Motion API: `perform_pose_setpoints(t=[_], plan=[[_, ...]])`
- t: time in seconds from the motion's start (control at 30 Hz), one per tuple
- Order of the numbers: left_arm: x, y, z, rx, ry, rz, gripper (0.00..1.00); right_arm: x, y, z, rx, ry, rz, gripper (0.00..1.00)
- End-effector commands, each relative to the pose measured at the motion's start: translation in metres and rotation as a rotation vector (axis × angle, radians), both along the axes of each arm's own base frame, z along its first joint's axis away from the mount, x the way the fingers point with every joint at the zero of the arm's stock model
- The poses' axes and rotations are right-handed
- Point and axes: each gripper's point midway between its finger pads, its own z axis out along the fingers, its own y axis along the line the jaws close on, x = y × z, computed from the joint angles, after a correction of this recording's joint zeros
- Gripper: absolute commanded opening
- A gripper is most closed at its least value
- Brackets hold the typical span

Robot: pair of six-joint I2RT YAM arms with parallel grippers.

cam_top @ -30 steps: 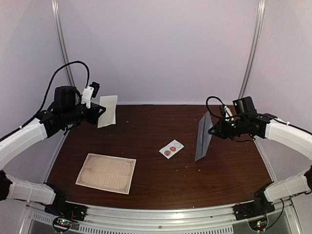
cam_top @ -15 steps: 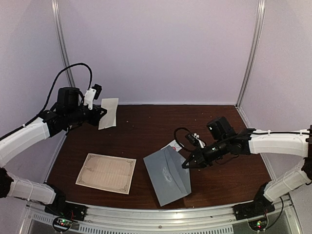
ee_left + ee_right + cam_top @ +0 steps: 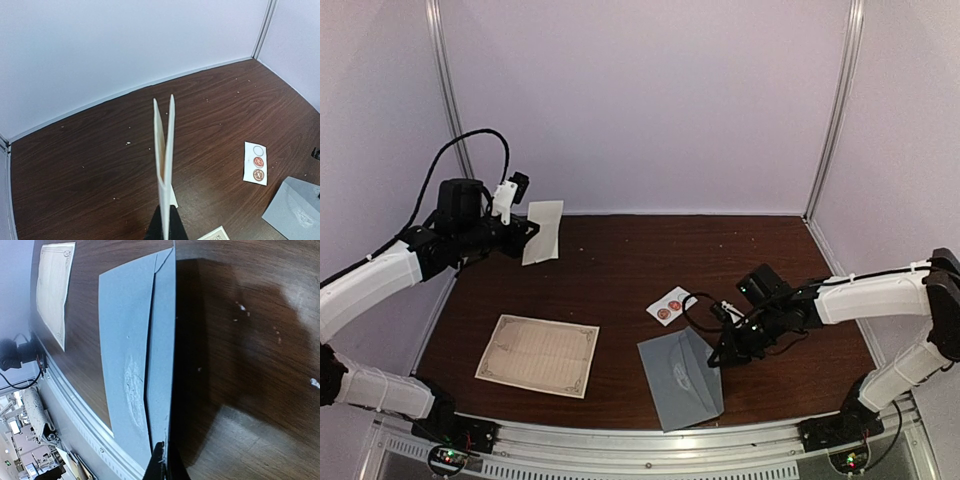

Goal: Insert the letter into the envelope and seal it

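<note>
Envelope at the near edge, folded paper held over the far-left corner.
The right gripper point(image 3: 718, 357) pinches the right side of the grey-blue envelope point(image 3: 680, 380), which lies by the tabletop's point(image 3: 620, 260) near edge. The left gripper point(image 3: 528, 228) grips a folded cream sheet point(image 3: 542, 230). A bordered sheet point(image 3: 539, 354) lies near-left and a sticker card point(image 3: 671, 304) mid-table.

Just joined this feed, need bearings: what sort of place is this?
Probably a lab robot test cell: plain white wall panels between aluminium posts box in a wood-grain table.
</note>
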Motion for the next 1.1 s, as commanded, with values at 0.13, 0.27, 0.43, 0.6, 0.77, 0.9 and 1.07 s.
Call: perform_pose_setpoints(t=[0.13, 0.27, 0.43, 0.6, 0.77, 0.9, 1.07], plan=[[0.006, -0.002, 0.006, -0.010, -0.043, -0.008, 0.00, 0.011, -0.020, -0.020, -0.119, -0.035, -0.095, 0.00], [0.006, -0.002, 0.006, -0.009, -0.043, -0.007, 0.00, 0.015, -0.025, -0.024, -0.141, -0.038, -0.125, 0.00], [0.005, -0.003, 0.006, -0.013, -0.043, -0.018, 0.00, 0.019, -0.028, -0.024, -0.151, -0.048, -0.134, 0.00], [-0.006, -0.020, 0.014, -0.058, -0.057, -0.121, 0.00, 0.024, -0.037, -0.020, -0.187, -0.063, -0.122, 0.14], [-0.030, -0.057, 0.038, -0.195, -0.056, -0.250, 0.00, 0.050, -0.055, 0.019, -0.166, -0.173, -0.189, 0.86], [-0.056, -0.098, 0.058, -0.343, -0.043, -0.336, 0.00, 0.071, -0.048, 0.079, -0.074, -0.364, -0.185, 1.00], [-0.087, -0.145, 0.070, -0.521, 0.000, -0.428, 0.00, 0.076, -0.017, 0.169, 0.239, -0.575, -0.187, 1.00]])
